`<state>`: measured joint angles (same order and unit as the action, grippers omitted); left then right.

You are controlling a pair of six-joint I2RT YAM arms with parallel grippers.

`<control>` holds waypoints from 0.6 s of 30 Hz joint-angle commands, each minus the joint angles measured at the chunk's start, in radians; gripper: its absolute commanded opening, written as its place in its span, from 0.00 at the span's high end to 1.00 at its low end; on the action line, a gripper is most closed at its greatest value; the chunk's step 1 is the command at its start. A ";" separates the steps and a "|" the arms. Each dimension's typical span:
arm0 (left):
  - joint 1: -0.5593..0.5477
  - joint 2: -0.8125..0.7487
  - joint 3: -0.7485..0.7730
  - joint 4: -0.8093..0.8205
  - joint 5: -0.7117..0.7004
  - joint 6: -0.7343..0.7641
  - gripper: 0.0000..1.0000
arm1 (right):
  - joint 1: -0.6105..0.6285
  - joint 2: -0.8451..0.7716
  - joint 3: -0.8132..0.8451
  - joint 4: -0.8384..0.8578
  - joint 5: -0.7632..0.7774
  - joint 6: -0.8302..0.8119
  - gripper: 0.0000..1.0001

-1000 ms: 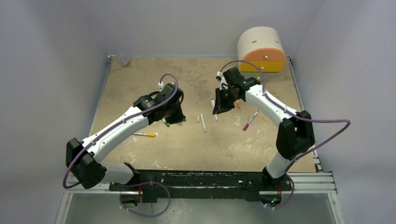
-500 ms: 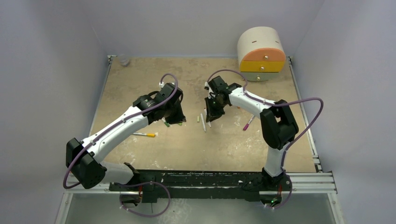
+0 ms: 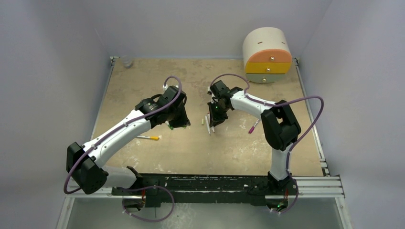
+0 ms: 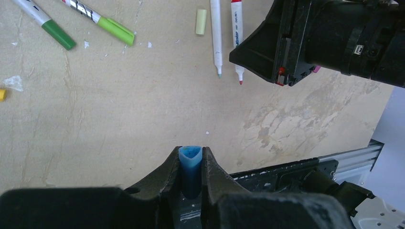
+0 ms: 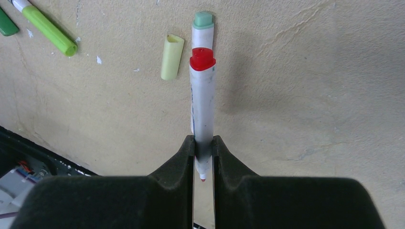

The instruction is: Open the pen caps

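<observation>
Blue plastic shows between the fingers of the left hand (image 4: 191, 155), which is pinching a short blue cap (image 4: 190, 167) above the bench (image 4: 119, 119), the cap's end poking out just past the fingertips. The right hand (image 5: 203, 152) is pressed onto a white pen (image 5: 202, 105), gripping it close to its bare red tip, so that the red tail end points away from the wrist. Whether this pen rests on the bench or is lifted off it cannot be told. Just beside it, and partly hidden by it in the right wrist view, lies a second pen (image 5: 203, 20) with a pale green tail end, also uncapped. A loose yellow-green cap (image 5: 171, 56) lies on the bench near these two, apart from both. Further off lie two capped pens close together, one with a light green cap (image 4: 116, 29) and one with a dark green cap (image 4: 57, 36). From above, a yellow-capped pen (image 3: 148, 138) lies beside the left arm, a magenta-capped pen (image 3: 253, 126) lies between the right arm's gripper and elbow, and a round cream and orange drawer unit (image 3: 267, 52) stands at the far right corner.
</observation>
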<state>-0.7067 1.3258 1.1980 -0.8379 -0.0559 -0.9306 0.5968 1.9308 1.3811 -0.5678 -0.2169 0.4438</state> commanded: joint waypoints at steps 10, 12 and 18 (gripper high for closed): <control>0.009 -0.030 0.006 0.025 0.008 0.019 1.00 | 0.009 0.016 0.012 0.009 0.036 0.014 0.81; 0.009 -0.031 0.006 0.026 0.008 0.019 1.00 | 0.008 0.017 0.012 0.009 0.034 0.015 0.80; 0.010 -0.034 0.003 0.029 0.010 0.012 1.00 | 0.011 0.014 0.002 0.015 0.027 0.018 0.75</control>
<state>-0.7059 1.3251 1.1980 -0.8322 -0.0555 -0.9237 0.6022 1.9457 1.3811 -0.5632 -0.1951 0.4530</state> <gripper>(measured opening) 0.107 0.236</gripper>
